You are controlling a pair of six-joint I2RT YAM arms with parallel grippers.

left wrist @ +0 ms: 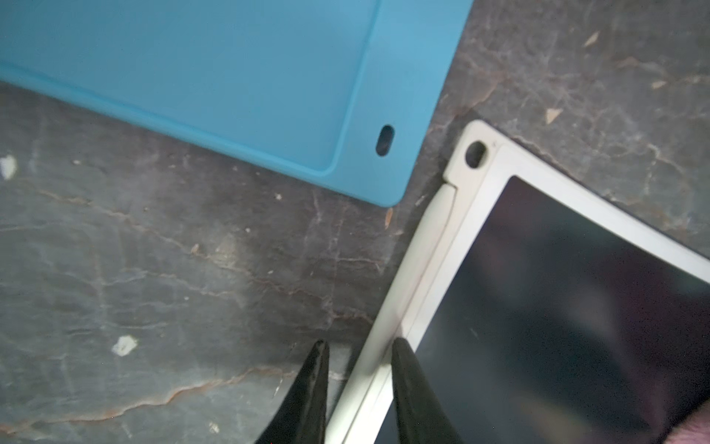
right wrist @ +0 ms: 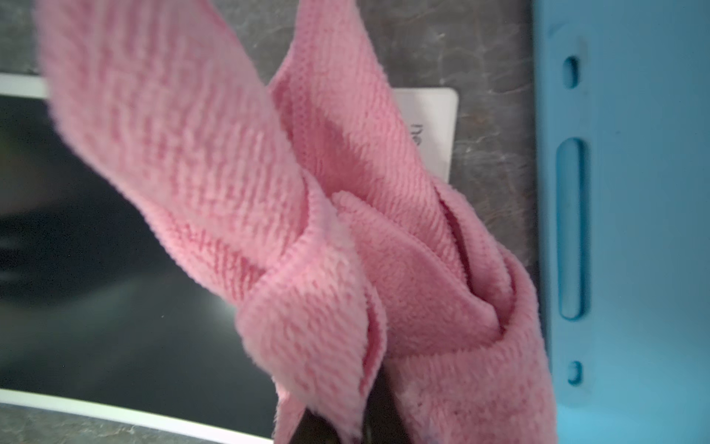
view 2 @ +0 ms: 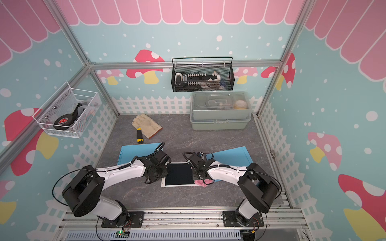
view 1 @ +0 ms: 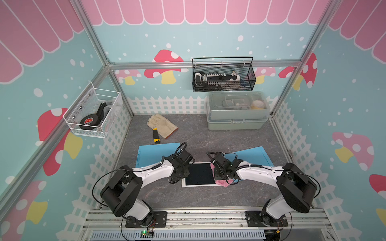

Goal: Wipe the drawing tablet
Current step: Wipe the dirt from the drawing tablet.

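The drawing tablet [view 1: 198,174] [view 2: 179,174], a dark screen in a white frame, lies flat on the grey table between my two arms. My left gripper [left wrist: 360,344] [view 1: 179,174] stands at its left edge. Its jaws are part open around the tablet's white side rail [left wrist: 418,269], one finger on the table side and one over the frame. My right gripper [right wrist: 365,415] [view 1: 219,172] is shut on a bunched pink cloth [right wrist: 307,192] [view 1: 221,182]. The cloth hangs over the tablet's right end, covering part of the screen [right wrist: 96,269] and its corner.
A blue mat [view 1: 154,152] lies behind the tablet on the left and another blue mat [view 1: 254,155] on the right. Farther back are a work glove [view 1: 161,125], a yellow-black utility knife [view 1: 156,136] and a lidded grey-green box [view 1: 237,116]. Wire baskets [view 1: 223,77] [view 1: 94,112] hang on the walls.
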